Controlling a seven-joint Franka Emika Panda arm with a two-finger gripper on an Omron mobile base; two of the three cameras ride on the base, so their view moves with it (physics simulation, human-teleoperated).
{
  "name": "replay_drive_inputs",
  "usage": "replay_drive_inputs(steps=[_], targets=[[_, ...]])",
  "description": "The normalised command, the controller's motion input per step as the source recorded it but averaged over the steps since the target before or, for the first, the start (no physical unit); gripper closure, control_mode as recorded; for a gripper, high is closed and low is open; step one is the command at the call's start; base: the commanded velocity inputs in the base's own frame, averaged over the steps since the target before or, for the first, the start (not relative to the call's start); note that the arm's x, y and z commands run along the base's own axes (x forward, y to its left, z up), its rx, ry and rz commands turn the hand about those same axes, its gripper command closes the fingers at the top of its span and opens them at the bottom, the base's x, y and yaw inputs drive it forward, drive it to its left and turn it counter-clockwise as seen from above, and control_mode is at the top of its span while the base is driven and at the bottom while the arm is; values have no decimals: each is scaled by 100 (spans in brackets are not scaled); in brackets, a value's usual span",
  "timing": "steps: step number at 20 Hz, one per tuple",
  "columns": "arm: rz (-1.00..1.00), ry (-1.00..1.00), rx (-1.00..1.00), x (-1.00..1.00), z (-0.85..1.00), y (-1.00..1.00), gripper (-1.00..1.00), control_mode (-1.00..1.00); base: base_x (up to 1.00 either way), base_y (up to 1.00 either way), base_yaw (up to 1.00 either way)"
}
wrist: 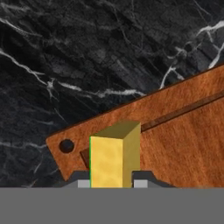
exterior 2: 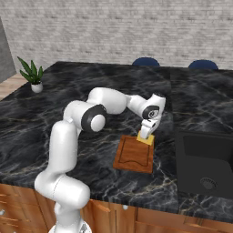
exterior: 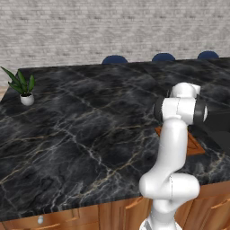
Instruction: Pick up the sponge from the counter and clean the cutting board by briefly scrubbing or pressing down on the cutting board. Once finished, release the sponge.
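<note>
Sponge [wrist: 114, 156] in the grip of a white robot arm, seen from the hand camera as a yellow-faced block with a thin line of bright green down its left edge, standing upright between the gripper's [wrist: 112, 183] two fingers, which are closed against its sides. Directly beyond it lies the cutting board [wrist: 183, 135], reddish-brown wood with a shallow groove running inside its rim and a small round hole [wrist: 66, 145] at the nearest corner. The black marble counter [wrist: 78, 61], veined in white and gold, stretches away past the board's edge.

From the right base camera, the sponge [exterior 2: 146, 139] sits at the far edge of the cutting board [exterior 2: 134, 154], near its far right corner; whether it presses on the wood or hangs just above cannot be told. The gripper [exterior 2: 146, 133] points down over it, the wrist bent sharply, the forearm reaching out from an elbow raised above the counter's [exterior 2: 82, 82] front half. The board lies close to the counter's front edge, above brown wooden drawer cabinets [exterior 2: 150, 223], with a dark sink [exterior 2: 205, 164] near it to the right.

A small potted plant [exterior 2: 32, 75] stands well apart near the far left corner, and blue stool tops [exterior 2: 145, 62] show beyond the far edge, before a pale brick wall [exterior 2: 113, 27].
</note>
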Motion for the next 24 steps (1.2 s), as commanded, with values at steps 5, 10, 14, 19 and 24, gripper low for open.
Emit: replay_drive_inputs(steps=[5,10,14,19,24], targets=[[0,-8,0,0,4,29,100,-100,0,0,0],[0,-10,0,0,6,46,100,-100,0,0,0],[0,-10,-2,-1,0,48,100,-100,0,0,0],[0,-22,-10,-9,-7,49,100,-100,0,0,0],[0,-16,-8,-12,-23,44,100,-100,0,0,0]])
